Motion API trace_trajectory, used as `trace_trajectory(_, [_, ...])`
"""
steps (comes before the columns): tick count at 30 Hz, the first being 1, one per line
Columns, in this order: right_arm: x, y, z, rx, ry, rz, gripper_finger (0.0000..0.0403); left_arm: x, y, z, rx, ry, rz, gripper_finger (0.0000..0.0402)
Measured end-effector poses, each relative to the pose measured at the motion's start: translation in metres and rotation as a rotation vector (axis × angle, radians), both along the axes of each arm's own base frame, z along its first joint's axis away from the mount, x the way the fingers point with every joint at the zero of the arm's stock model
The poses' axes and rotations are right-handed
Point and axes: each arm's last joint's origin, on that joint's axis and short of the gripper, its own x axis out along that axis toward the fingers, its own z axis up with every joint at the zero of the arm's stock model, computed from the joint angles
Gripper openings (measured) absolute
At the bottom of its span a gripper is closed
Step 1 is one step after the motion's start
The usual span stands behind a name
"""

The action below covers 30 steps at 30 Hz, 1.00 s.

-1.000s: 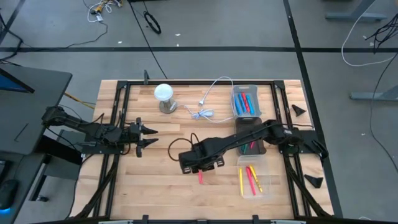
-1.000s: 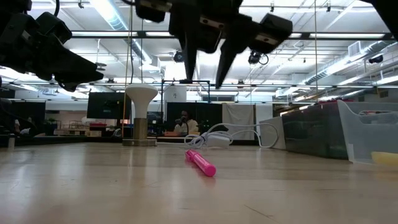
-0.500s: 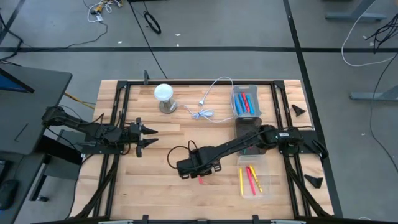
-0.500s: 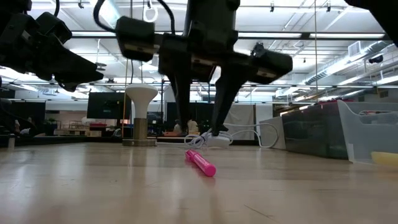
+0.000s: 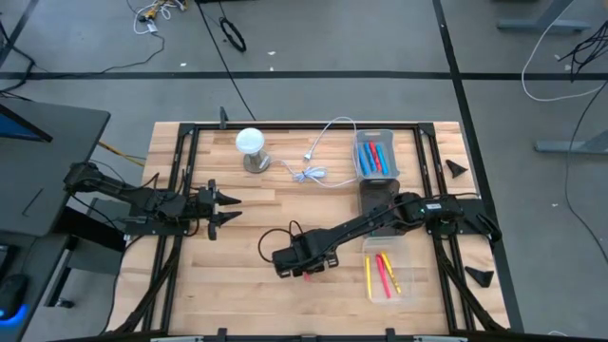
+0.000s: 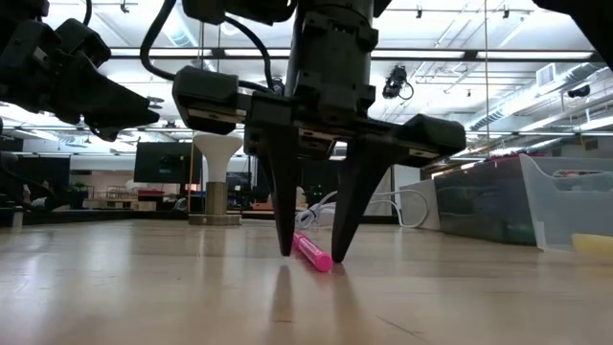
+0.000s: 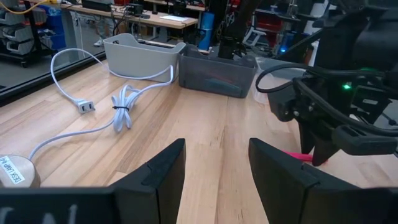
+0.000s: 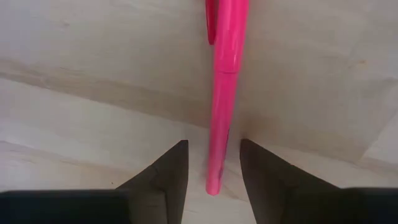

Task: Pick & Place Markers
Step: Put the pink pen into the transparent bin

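Observation:
A pink marker (image 8: 224, 93) lies flat on the wooden table, near its middle (image 6: 313, 252). My right gripper (image 6: 312, 254) points down over it and is open. Its two fingertips stand just above the wood, one on either side of the marker's end (image 8: 213, 165), and I see no touch. In the high view the gripper (image 5: 306, 271) hides nearly all of the marker. More markers lie in a clear bin (image 5: 385, 274) and in a far bin (image 5: 374, 157). My left gripper (image 5: 228, 207) waits open at the table's left, above the wood.
A dark bin (image 5: 382, 204) stands between the two marker bins at the right, partly under my right arm. A white lamp (image 5: 251, 147) and a coiled white cable (image 5: 318, 157) lie at the far side. Black frame rails (image 5: 180, 190) run along the table's edges.
My right gripper has sunk from well above the table down over the pink marker, drifting a little toward the near edge, and its fingertips now straddle the marker close to the wood. The marker has not moved.

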Motion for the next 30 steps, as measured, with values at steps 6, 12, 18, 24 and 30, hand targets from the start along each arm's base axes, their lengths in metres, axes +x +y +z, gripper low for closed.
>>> trace_trajectory(6, [-0.001, 0.000, -0.001, -0.004, 0.008, 0.009, 0.0130, 0.000, 0.000, 0.000, 0.000, 0.000, 0.000, 0.0183])
trace_trajectory(12, [-0.003, -0.001, -0.002, -0.012, 0.023, 0.011, 0.0073, 0.000, 0.000, 0.000, 0.000, 0.000, 0.000, 0.0183])
trace_trajectory(18, [-0.003, -0.001, -0.002, -0.015, 0.023, 0.024, 0.0015, 0.000, 0.000, 0.000, 0.000, 0.000, 0.000, 0.0183])
trace_trajectory(24, [-0.004, -0.002, 0.000, -0.018, 0.031, 0.031, 0.0011, 0.000, 0.000, 0.000, 0.000, 0.000, 0.000, 0.0183])
trace_trajectory(30, [-0.008, -0.010, 0.024, -0.042, 0.061, 0.047, 0.0011, 0.000, 0.000, 0.000, 0.000, 0.000, 0.000, 0.0183])
